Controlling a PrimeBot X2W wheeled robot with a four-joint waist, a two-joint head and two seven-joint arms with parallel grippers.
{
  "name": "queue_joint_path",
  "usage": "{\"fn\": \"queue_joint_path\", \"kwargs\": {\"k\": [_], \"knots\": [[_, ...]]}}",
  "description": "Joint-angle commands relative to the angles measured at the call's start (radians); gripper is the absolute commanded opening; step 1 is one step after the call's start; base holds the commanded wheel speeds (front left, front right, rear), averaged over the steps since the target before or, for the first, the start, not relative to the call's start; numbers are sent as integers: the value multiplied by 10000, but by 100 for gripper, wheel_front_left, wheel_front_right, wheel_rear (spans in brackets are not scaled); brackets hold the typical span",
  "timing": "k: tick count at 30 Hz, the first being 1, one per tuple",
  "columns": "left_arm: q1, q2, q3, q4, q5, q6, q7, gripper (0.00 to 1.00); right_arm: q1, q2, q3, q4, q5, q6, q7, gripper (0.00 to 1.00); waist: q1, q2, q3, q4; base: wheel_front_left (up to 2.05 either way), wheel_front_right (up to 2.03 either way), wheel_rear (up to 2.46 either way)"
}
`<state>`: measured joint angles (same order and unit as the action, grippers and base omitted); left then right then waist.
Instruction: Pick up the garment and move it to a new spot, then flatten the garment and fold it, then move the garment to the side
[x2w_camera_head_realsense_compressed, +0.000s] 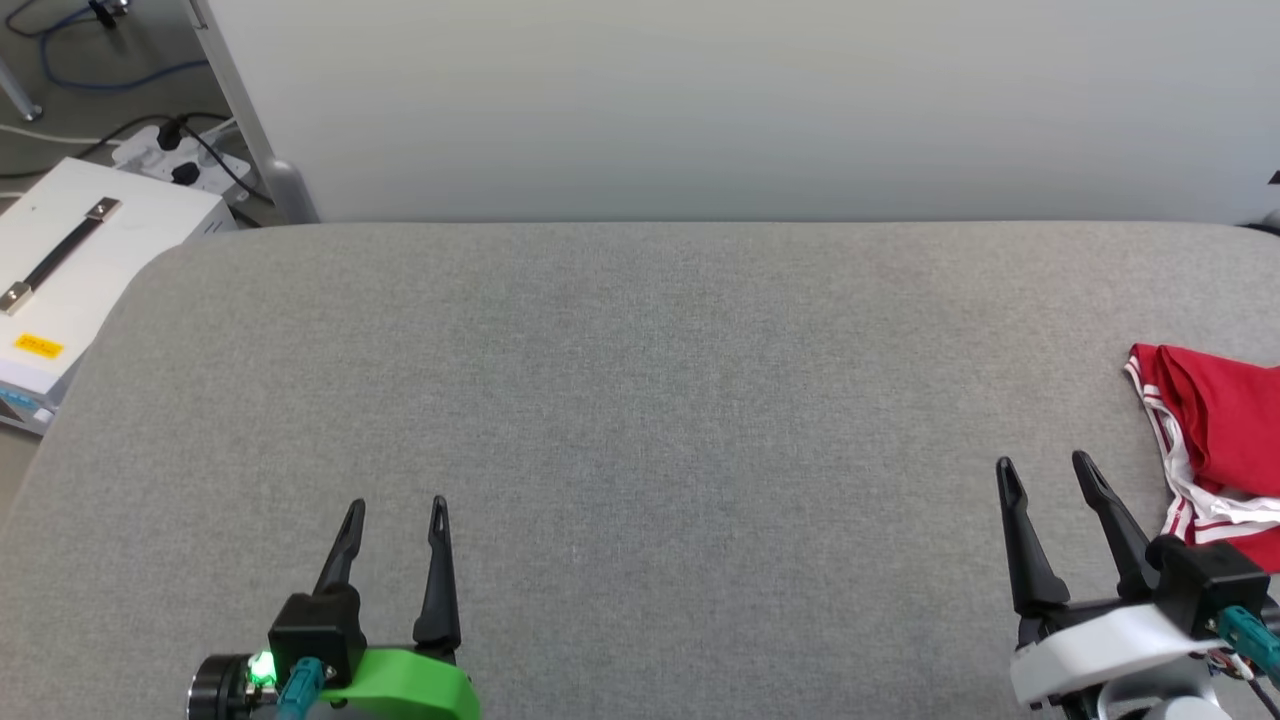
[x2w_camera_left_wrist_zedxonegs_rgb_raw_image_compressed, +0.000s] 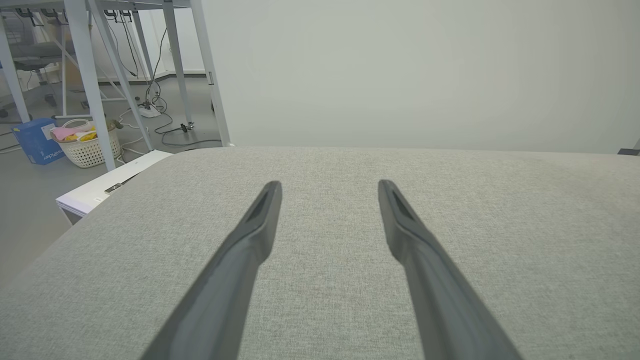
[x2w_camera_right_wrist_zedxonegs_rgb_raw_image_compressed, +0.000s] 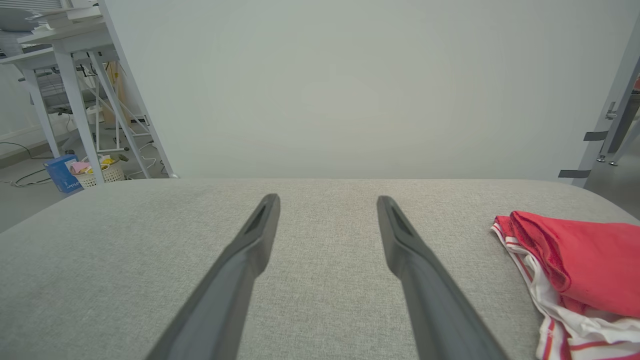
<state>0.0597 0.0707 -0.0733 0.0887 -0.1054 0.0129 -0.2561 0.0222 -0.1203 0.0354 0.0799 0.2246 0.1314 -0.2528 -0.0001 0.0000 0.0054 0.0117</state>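
Note:
The garment (x2w_camera_head_realsense_compressed: 1225, 430) is a red shirt with white fabric and red-and-white striped trim, lying folded at the far right of the grey padded table (x2w_camera_head_realsense_compressed: 640, 400), partly cut off by the picture's edge. In the right wrist view the garment (x2w_camera_right_wrist_zedxonegs_rgb_raw_image_compressed: 585, 260) lies right of the fingers. My right gripper (x2w_camera_head_realsense_compressed: 1047, 472) stands open just left of the garment, apart from it, nothing between its fingers. At the lower left, my left gripper (x2w_camera_head_realsense_compressed: 396, 510) hovers open and empty over bare table. Both wrist views show spread fingers (x2w_camera_left_wrist_zedxonegs_rgb_raw_image_compressed: 260, 220) (x2w_camera_right_wrist_zedxonegs_rgb_raw_image_compressed: 260, 230) above grey cloth.
A pale wall panel (x2w_camera_head_realsense_compressed: 740, 110) runs along the table's far edge. Off the table's left corner sit a white case with a strap handle (x2w_camera_head_realsense_compressed: 70, 260) and a power strip with cables (x2w_camera_head_realsense_compressed: 180, 160). A laundry basket (x2w_camera_left_wrist_zedxonegs_rgb_raw_image_compressed: 90, 142) stands on the floor among table legs.

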Motion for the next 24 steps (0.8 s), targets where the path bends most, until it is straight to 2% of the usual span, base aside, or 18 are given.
{"fn": "queue_joint_path", "kwargs": {"k": [1, 12, 13, 24], "knots": [[226, -44, -1, -5, -64, -39, -57, 100, 207, -23, -59, -108, -34, -7, -88, 100, 1, 0, -197, -20, 0, 0, 0], [605, -90, -121, -79, -29, -82, -57, 100, 801, 176, -284, -263, -173, -7, -89, 100, 1, 0, -500, -59, 0, 0, 0], [460, -48, -124, -47, -1, -42, 2, 0, 687, 165, -259, -234, -111, 0, 2, 0, 1, 0, -501, -58, 0, 0, 0], [382, -58, -69, -100, 72, -48, 191, 0, 627, 207, -262, -269, -252, -1, 191, 0, 1, 0, -472, -63, 0, 0, 0]]}}
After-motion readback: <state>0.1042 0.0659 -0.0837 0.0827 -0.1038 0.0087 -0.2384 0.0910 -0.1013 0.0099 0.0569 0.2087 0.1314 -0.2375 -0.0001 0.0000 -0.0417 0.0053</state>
